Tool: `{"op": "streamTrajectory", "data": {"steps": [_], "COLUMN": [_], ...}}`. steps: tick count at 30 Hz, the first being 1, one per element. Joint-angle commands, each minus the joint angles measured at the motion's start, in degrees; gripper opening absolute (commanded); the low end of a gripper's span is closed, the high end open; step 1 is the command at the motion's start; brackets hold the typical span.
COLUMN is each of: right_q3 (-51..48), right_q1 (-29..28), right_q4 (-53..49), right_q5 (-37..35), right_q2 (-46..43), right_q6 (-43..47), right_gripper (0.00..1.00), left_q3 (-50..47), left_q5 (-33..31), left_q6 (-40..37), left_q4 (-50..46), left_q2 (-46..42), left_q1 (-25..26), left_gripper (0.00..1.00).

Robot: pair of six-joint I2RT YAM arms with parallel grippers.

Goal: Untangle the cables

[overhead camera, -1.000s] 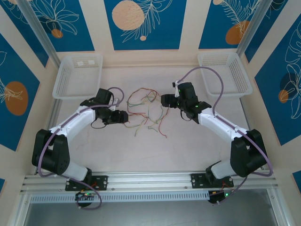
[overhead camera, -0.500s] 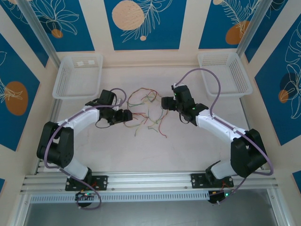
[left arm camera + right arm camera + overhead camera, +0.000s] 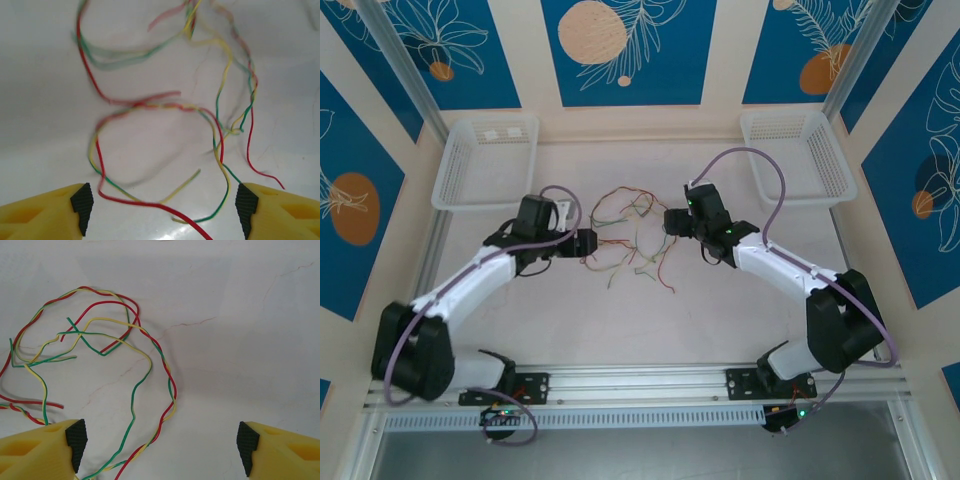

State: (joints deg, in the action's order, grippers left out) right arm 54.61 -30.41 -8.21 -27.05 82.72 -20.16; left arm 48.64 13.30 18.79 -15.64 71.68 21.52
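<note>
Flanking the cables [image 3: 632, 236] at mid-table [image 3: 720, 320], both grippers stand wide open, gripping nothing. The cables lie btwn them, spread roughly far-to-near. The left gripper [image 3: 588, 243] sits at their left edge; on its wrist cam, red, green & yellow loops run straight btwn the fingers. The right gripper [image 3: 668, 220] sits at the right edge, wires bunched toward one finger. The left looks nearer for a first pinch, though blur hides which wire lies on top.

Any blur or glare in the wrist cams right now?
Left wrist: cables smeared toward the top, sharper near the fingers, faint glare on the table at the bottom edge. Right wrist: cables crisp, no glare.
</note>
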Motion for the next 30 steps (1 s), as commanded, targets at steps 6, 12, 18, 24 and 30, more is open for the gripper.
{"op": "streamTrajectory", "data": {"steps": [6, 12, 18, 24, 30], "right_q3": [-1.6, -2.8, -2.5, -3.2, -4.3], "right_q1": [-0.3, -0.4, -0.3, -0.9, -1.2], "right_q4": [3.1, 5.4, 7.9, 10.4, 10.0], "right_q5": [-1.2, -0.8, 1.4, 2.6, 1.5], "right_q2": [-0.4, -0.6, 0.4, 0.1, -1.4], "right_q6": [-0.5, -0.9, -2.9, -4.3, -4.0], "right_gripper": [0.83, 0.84, 0.84, 0.84, 0.84], "left_q3": [-18.4, -33.5, -34.0, -30.0, -25.6], "left_q5": [-9.9, -7.5, -5.2, -3.4, -1.1], "left_q6": [-14.3, -22.0, -26.5, -30.1, -33.7], "left_q4": [21.9, 34.1, 36.5, 38.3, 41.1], "left_q2": [-19.4, -31.3, -27.7, -18.6, -8.8], "left_q1": [0.6, 3.2, 5.6, 5.8, 6.1], "left_gripper": [0.78, 0.82, 0.84, 0.83, 0.81]}}
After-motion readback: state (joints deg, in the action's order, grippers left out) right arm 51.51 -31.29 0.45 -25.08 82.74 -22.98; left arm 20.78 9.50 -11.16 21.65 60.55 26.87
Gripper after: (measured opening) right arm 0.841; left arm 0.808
